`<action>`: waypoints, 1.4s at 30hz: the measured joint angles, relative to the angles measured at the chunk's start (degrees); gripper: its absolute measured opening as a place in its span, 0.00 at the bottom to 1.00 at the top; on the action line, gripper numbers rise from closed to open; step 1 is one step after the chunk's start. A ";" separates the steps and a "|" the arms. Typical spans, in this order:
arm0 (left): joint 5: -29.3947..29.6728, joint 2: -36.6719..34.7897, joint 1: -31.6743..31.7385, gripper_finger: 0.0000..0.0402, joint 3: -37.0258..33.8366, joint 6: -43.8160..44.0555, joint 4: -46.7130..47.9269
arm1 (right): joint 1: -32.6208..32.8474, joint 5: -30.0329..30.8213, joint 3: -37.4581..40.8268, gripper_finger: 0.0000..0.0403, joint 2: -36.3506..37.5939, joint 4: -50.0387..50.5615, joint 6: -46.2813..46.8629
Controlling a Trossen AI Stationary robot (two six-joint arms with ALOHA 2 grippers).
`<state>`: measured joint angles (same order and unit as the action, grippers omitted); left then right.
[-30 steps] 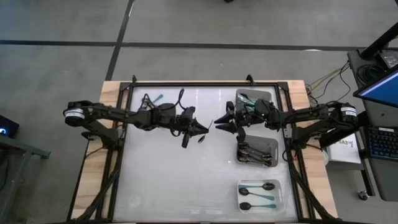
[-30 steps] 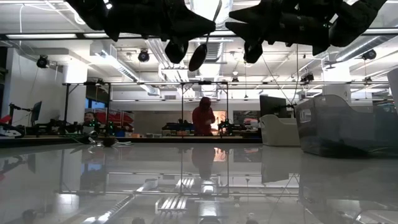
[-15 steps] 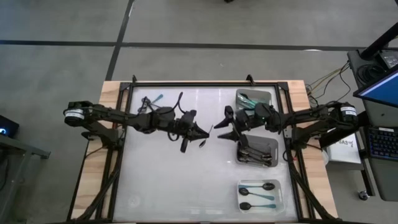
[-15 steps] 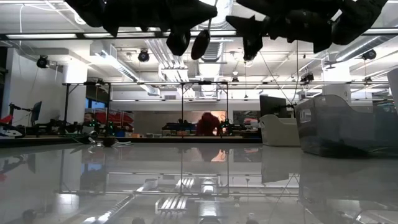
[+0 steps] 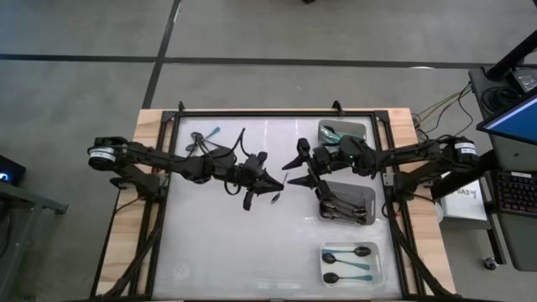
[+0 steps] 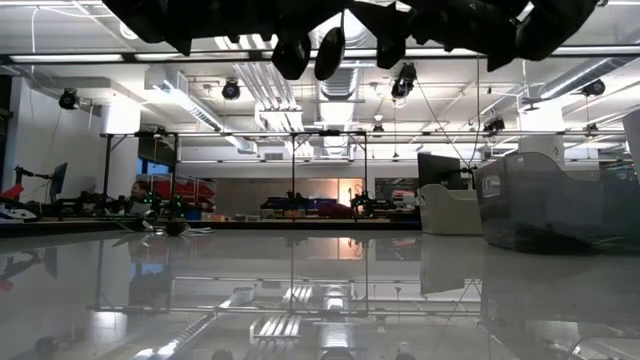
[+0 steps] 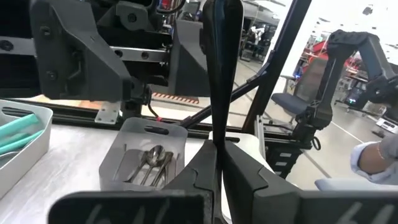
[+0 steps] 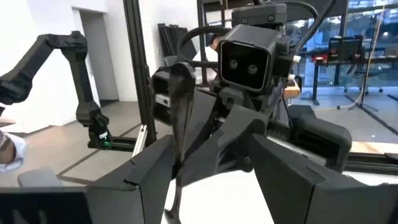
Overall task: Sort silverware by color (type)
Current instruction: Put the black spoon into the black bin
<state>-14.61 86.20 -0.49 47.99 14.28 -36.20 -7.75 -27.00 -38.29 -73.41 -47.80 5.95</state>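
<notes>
A black spoon point(image 7: 219, 74) stands roughly upright in my left gripper point(image 5: 275, 184), which is shut on it high over the table's middle. Its bowl point(image 6: 330, 50) shows at the top of the low view. My right gripper point(image 5: 300, 172) faces the left one from the table's right side. It is open, with one finger point(image 8: 143, 174) on each side of the spoon point(image 8: 180, 112), touching nothing that shows. More silverware lies in a loose pile point(image 5: 201, 136) at the far left of the table. My left gripper pinches the spoon's handle point(image 7: 216, 134) between its two fingers. The fingers come level from the table's left and lie across the spoon. The spoon stands roughly upright in the hold, lifted well clear of the table.
Three trays line the table's right side. The far one holds teal-handled spoons point(image 5: 342, 132), the grey middle one holds metal spoons point(image 5: 348, 204), and the near white one holds black-bowled teal spoons point(image 5: 352, 264). The table's middle and near left are bare.
My right gripper has opened partway in front of the spoon and rolled a little. My left gripper has drifted slightly toward the table's near edge, still shut on the spoon. In the low view the spoon's bowl now sits higher than it did.
</notes>
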 joint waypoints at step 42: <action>-1.13 0.50 -0.07 0.00 0.00 -0.49 -1.23 | 2.21 -6.21 -6.75 0.06 -5.05 2.11 5.92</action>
<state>-15.74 86.70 -0.56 47.99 13.80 -37.43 -5.54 -33.21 -45.04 -78.46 -45.69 11.86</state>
